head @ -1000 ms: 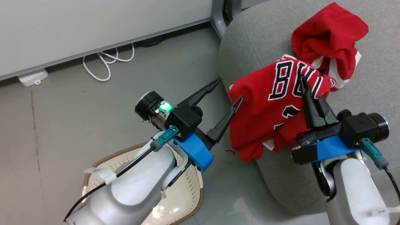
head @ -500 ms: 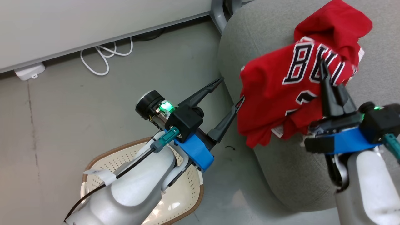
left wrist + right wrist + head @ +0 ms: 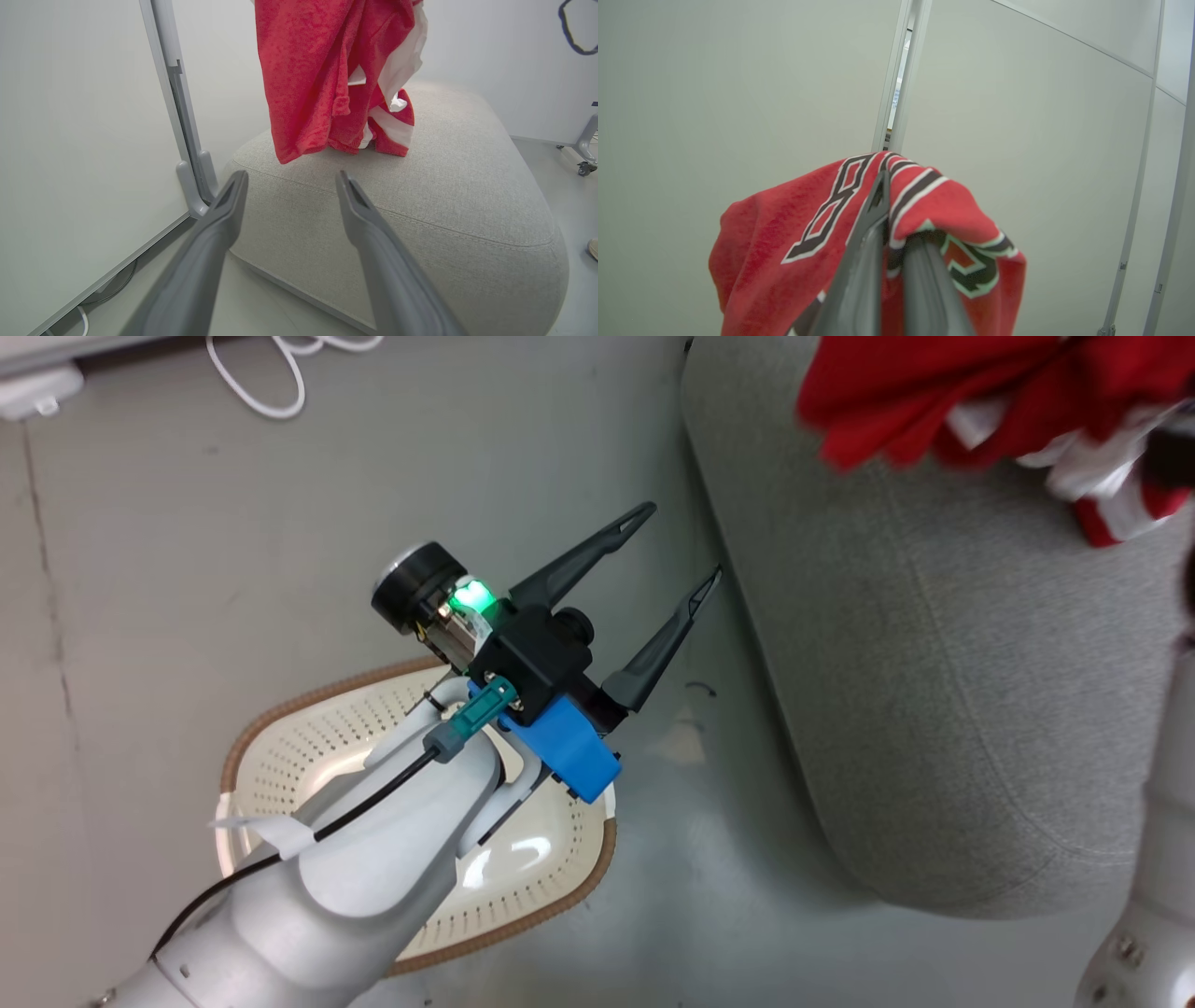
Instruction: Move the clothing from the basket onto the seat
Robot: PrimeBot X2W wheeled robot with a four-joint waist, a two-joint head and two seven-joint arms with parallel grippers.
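A smooth grey floor runs under everything, and pale wall panels rise behind the seat, a big grey rounded cushion. The right gripper is clamped on the clothing. In its wrist view the two dark fingers lie nearly together, with a fold of red jersey lettered in black and white pinched between them and draped over their tips. From there the cloth hangs down over the seat. In the left wrist view, red fabric with white panels drops from the top edge. Its lowest folds reach the seat's top, though I cannot tell whether they rest on it or just clear it. In the head view the red bunch is blurred over the seat's far corner, and the right arm's pale forearm stands at the seat's near side. The left gripper holds nothing. Its fingers are spread wide as it hovers over the floor just beside the seat's edge. Behind it, its white forearm crosses above the basket, which stands on the floor near the seat but apart from it. A white cable loops on the floor, well apart from the seat.
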